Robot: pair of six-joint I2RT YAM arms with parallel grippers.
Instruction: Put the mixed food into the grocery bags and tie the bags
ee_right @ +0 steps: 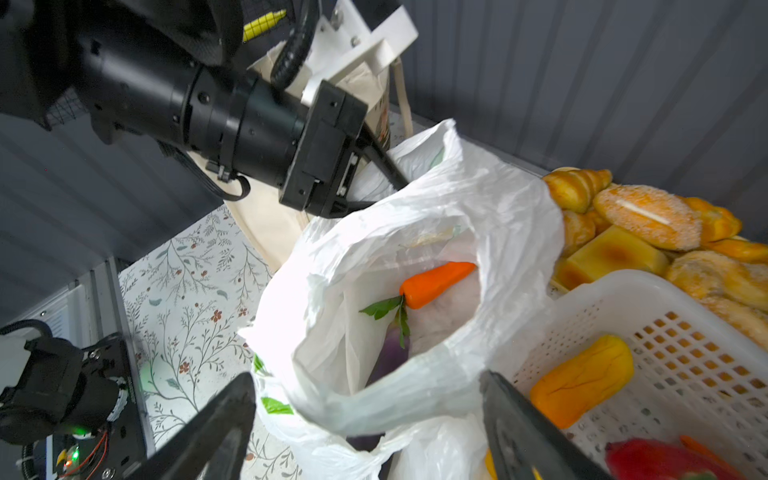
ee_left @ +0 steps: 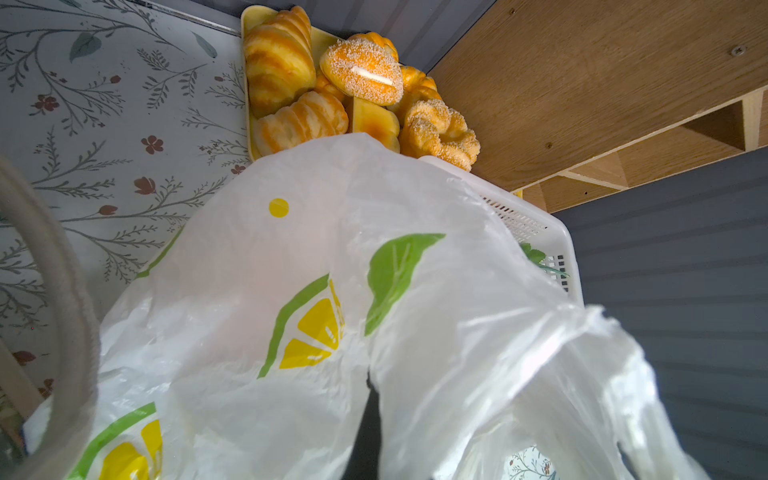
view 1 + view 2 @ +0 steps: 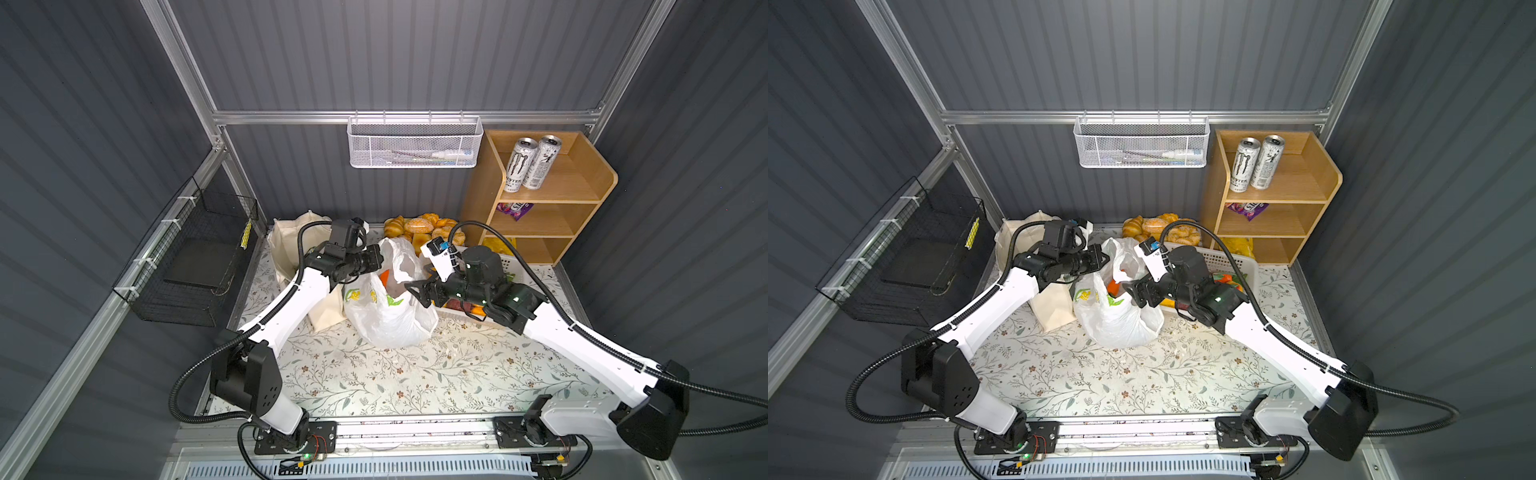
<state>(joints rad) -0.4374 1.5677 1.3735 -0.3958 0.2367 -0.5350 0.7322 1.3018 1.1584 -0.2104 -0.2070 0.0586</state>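
Position of bags: a thin white plastic carrier bag (image 3: pixel 386 324), printed with lemon slices and green leaves, stood with its mouth open near the middle of the floral-patterned table cover (image 3: pixel 395 374). A cream canvas tote (image 3: pixel 286 245) stood just beside it on the left, partly hidden by the left arm.

Left gripper (image 1: pixel 392 172): jaws closed together, pinching the far rim of the carrier bag and holding it up. In the left wrist view the plastic draped over the fingers and hid most of them.

Right gripper (image 1: pixel 365 376): jaws spread wide above the near rim of the bag's mouth, with nothing clamped. Contact with the plastic could not be determined.

Contents of the carrier bag: an orange toy carrot (image 1: pixel 436 282) with green leaves lay inside against the far wall, with a purple toy eggplant (image 1: pixel 392 353) below it.

To the right, touching the bag, stood a white perforated plastic basket (image 1: pixel 623 278) containing a yellow toy piece (image 1: pixel 582 380) and a red toy piece (image 1: pixel 656 461). Golden-brown bread rolls (image 3: pixel 419 228) lay piled behind the basket.
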